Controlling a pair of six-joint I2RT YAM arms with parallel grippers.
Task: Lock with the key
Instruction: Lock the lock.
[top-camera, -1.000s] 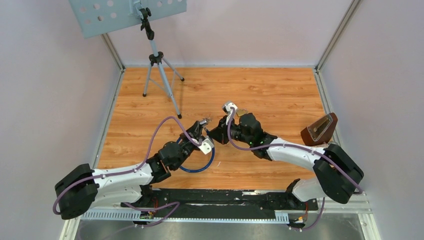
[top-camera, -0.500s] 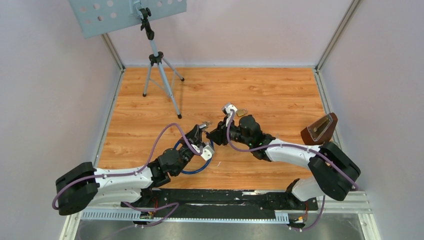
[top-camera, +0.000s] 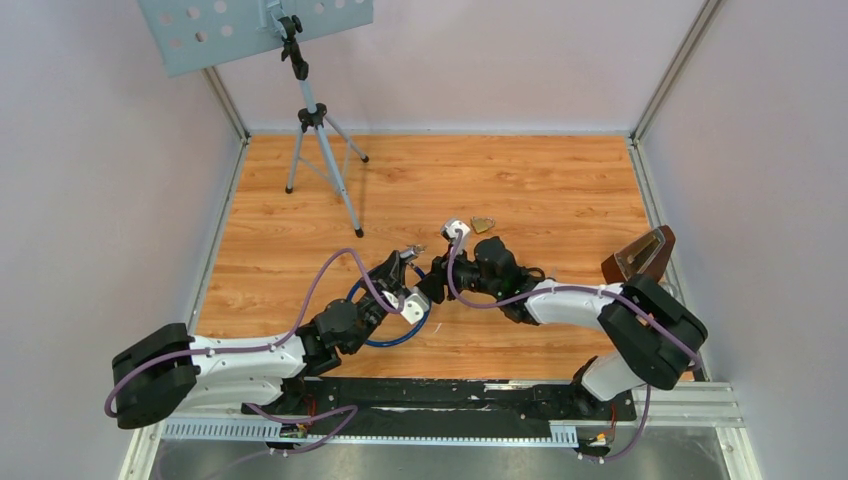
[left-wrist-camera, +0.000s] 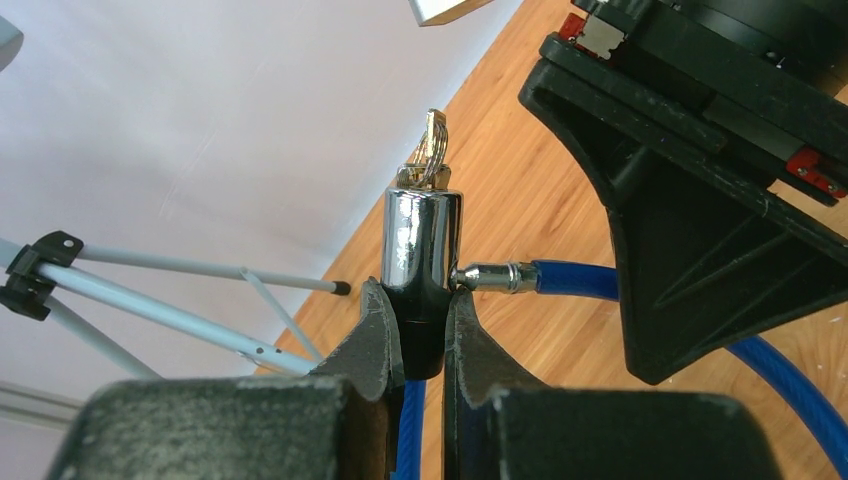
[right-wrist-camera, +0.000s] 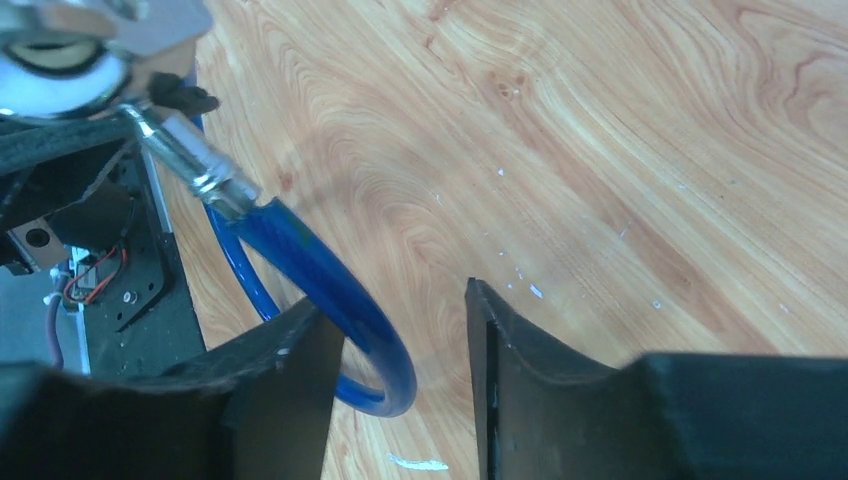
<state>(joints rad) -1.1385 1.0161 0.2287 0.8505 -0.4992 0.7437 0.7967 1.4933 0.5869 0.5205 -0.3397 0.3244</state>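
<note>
A chrome lock cylinder (left-wrist-camera: 423, 240) with a black base stands upright between my left gripper's (left-wrist-camera: 423, 300) fingers, which are shut on the base. A key (left-wrist-camera: 435, 150) on a small ring sticks out of its top. The blue cable's (left-wrist-camera: 580, 280) metal end pin (left-wrist-camera: 490, 274) meets the cylinder's right side. In the top view my left gripper (top-camera: 405, 260) and right gripper (top-camera: 432, 283) are close together above the cable loop (top-camera: 395, 338). My right gripper (right-wrist-camera: 405, 340) is open. The cable (right-wrist-camera: 310, 270) curves through the gap beside its left finger, which is not closed on it.
A small brass object (top-camera: 483, 224) lies on the wooden floor behind the right wrist. A brown holder with a clear panel (top-camera: 640, 257) stands at the right edge. A tripod stand (top-camera: 320, 130) stands at the back left.
My right gripper has moved down and slightly near, close to the left gripper and the cable. My left gripper pulled back slightly with the lock in it.
</note>
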